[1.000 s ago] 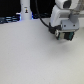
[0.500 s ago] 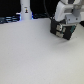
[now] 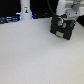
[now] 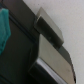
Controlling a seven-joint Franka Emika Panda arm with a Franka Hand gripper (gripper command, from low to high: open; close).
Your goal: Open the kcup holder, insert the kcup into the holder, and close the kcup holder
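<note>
The gripper (image 3: 63, 31) hangs at the far side of the white table (image 3: 35, 57), toward the exterior view's right, directly at a black boxy unit judged to be the kcup holder (image 3: 62, 35). Whether the fingers (image 4: 47, 25) are open or closed cannot be determined; a green fingertip shows in the wrist view. The step in hand appears to be at the holder, though drawer position is unresolved; the next move calls for alignment with the drawer.

No text, label, brand, number or sign anywhere except a small, illegible yellow-and-black label on the white column in the background: none on the black kcup holder (image 3: 62, 28) under the gripper (image 3: 64, 20), none on the fingers (image 4: 50, 47) up close.
</note>
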